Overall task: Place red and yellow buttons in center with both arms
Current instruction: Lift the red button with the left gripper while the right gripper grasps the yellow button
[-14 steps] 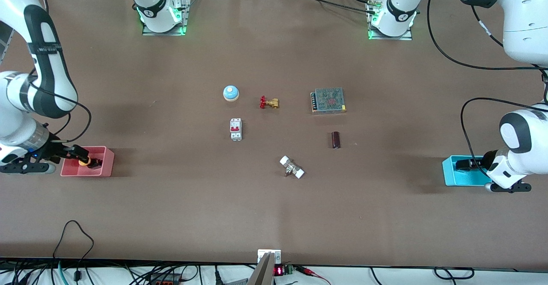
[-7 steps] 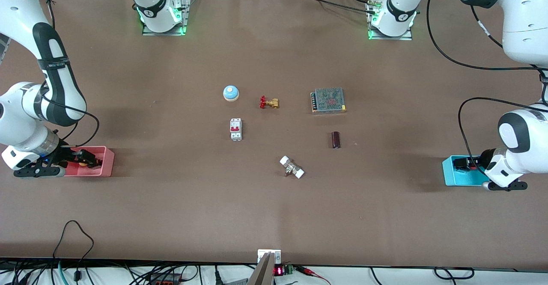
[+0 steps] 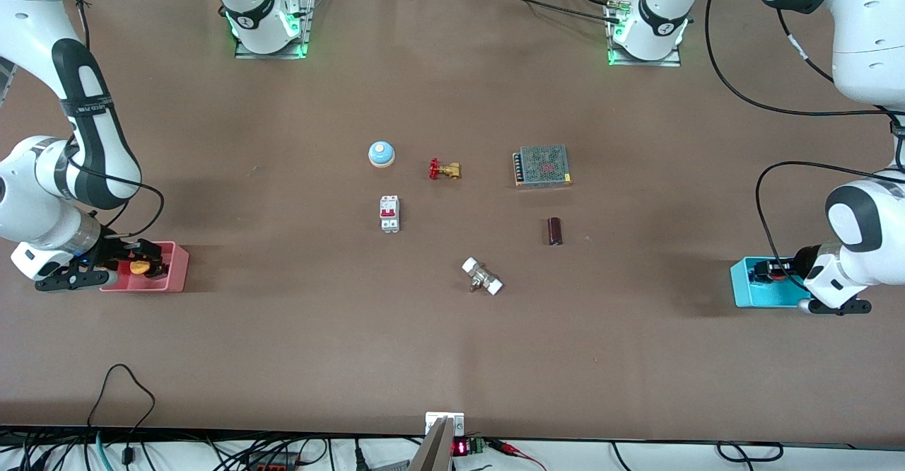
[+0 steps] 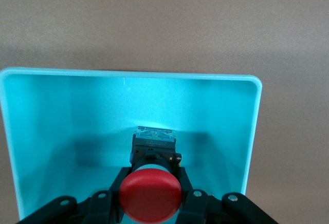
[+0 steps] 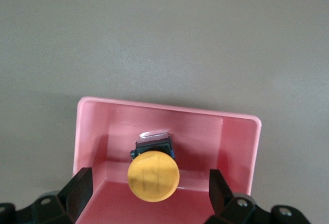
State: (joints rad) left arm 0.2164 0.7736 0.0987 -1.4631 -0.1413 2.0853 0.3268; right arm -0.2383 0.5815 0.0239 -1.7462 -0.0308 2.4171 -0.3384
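The red-capped push button on its black body (image 4: 150, 192), small, rigid and likely light, sits in the cyan plastic bin (image 4: 252, 131) at lower frame, best gripped by the body; the left gripper (image 4: 150, 203) has clamped it. The yellow-capped button (image 5: 153, 175) lies in the pink bin (image 5: 90, 126), between the right gripper's (image 5: 149, 196) wide-spread fingers (image 5: 78, 190).

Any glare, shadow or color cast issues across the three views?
Front view: even light, soft arm shadows on the tabletop, green glow at both arm bases. Left wrist view: blue bin floor shaded near the red button. Right wrist view: tabletop reads grayish, yellow button sharp.
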